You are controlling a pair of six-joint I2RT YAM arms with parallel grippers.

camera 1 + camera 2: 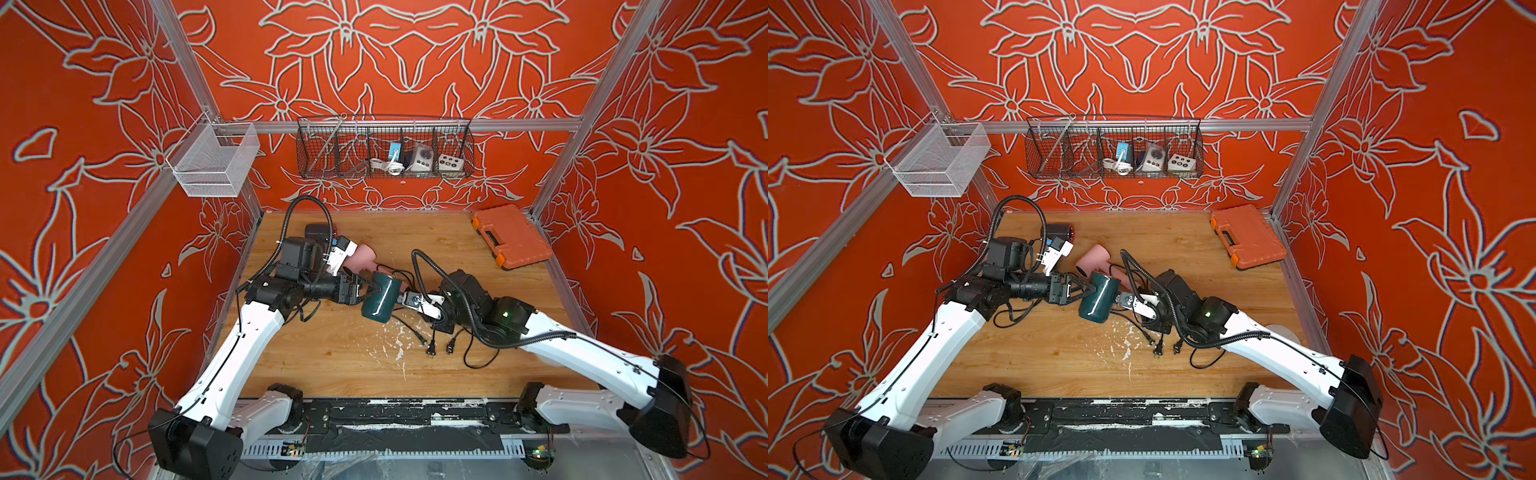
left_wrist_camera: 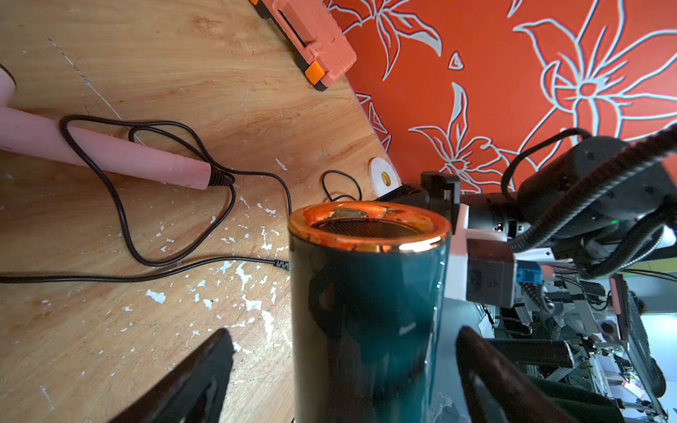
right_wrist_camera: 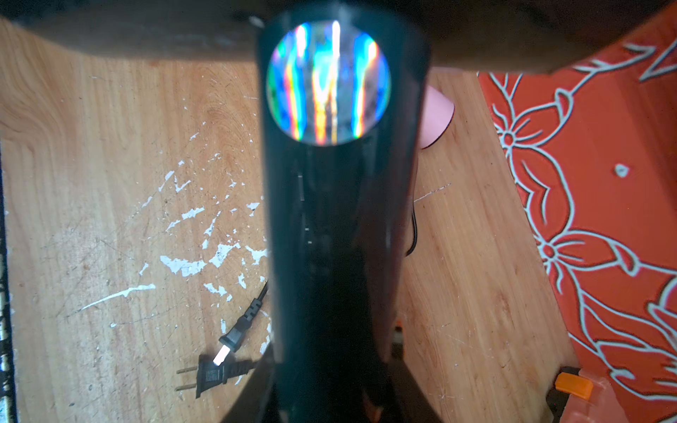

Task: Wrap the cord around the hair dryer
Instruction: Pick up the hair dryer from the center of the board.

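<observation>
Currently: right jaws clamp green hair dryer (image 1: 380, 300) handle; left jaws spread astride barrel, untouching; holographic sticker (image 3: 328, 82) unreadable.

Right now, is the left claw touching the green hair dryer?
Apart. In the left wrist view the left claw straddles the green hair dryer, with table showing beside one finger and a gap beside the other.

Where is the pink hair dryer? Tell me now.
In both top views the pink hair dryer lies on the wooden table, just behind the teal hair dryer, slightly left of centre.
</observation>
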